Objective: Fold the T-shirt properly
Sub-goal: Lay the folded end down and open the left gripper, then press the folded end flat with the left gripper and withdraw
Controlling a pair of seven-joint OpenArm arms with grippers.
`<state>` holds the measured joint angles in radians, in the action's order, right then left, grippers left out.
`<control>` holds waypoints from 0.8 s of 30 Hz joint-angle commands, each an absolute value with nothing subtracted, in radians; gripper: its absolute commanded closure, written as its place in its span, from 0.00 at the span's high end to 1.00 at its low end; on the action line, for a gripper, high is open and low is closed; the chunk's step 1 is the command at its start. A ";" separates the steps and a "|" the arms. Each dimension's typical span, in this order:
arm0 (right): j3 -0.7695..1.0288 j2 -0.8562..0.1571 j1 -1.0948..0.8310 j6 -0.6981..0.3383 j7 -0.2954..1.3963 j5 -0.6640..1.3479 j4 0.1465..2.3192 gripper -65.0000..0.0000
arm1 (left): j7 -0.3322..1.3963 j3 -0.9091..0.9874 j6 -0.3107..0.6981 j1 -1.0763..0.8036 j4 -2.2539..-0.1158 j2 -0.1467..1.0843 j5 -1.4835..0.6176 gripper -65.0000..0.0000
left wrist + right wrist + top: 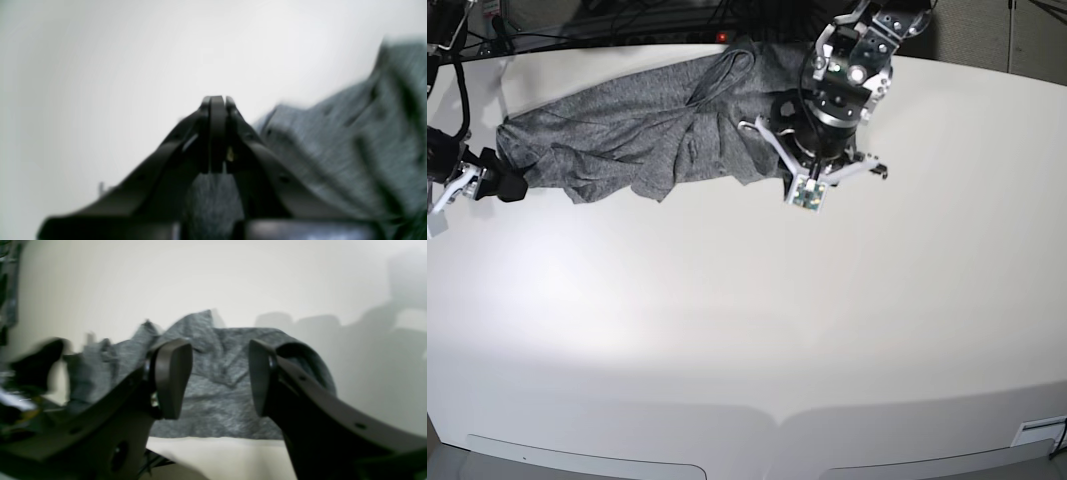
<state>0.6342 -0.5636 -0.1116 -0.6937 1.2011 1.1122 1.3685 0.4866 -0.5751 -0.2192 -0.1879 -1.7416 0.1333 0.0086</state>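
Observation:
The heather-grey T-shirt (637, 130) lies crumpled and stretched along the far left of the white table (747, 320). My left arm (832, 105) hangs over the shirt's right end. Its gripper (217, 100) is shut, with the tips over bare table and rumpled shirt fabric (350, 140) close on the right. I see nothing between the tips. At the shirt's left end my right gripper (218, 373) stands open. The shirt (220, 400) lies just beyond and between its dark fingers (173, 373), and a rolled edge rises behind the right one. In the base view this gripper (502, 185) hovers above the table by the shirt's left tip.
Dark cables and equipment (627, 20) run along the table's far edge behind the shirt. A cable (462, 95) hangs down to the right arm at the left edge. The table's front edge (777, 415) curves across the bottom.

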 commanded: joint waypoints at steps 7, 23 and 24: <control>0.641 -0.612 -0.094 -0.698 1.103 1.172 1.384 0.48 | 0.552 -0.577 -0.191 -0.234 -1.880 0.151 0.017 0.00; 0.641 -0.652 -0.080 -0.698 1.138 1.272 1.385 0.48 | 0.366 -0.578 -0.137 -0.343 -1.703 0.107 -0.035 0.00; 0.641 -0.652 -0.080 -0.698 1.138 1.272 1.385 0.48 | 0.367 -0.578 -0.133 -0.334 -1.687 0.093 -0.035 0.00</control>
<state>0.6342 -0.6239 -0.0917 -0.6933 1.1530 1.2522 1.3693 0.3927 -0.5751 -0.1368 -0.3359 -1.6707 0.0982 -0.0383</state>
